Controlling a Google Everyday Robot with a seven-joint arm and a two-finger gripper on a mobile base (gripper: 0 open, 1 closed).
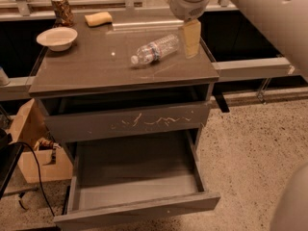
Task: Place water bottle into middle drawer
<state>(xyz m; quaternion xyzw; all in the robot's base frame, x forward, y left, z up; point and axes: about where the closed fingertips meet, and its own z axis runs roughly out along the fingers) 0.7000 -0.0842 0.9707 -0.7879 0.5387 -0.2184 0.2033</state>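
The water bottle [156,48], clear crinkled plastic with a white cap, lies on its side on the grey cabinet top [96,69], cap pointing to the front left. My gripper [191,37] hangs down from the arm just to the right of the bottle's base, well above the top. The middle drawer [139,211] is pulled wide open below, and its shallow grey box holds nothing that I can see.
A drawer front with pale scratches [130,121] sits partly open above the open drawer. A white bowl [57,37], a patterned can [62,11] and a yellow sponge [98,18] stand at the back left. A cardboard box [33,148] and a cable lie on the floor at the left.
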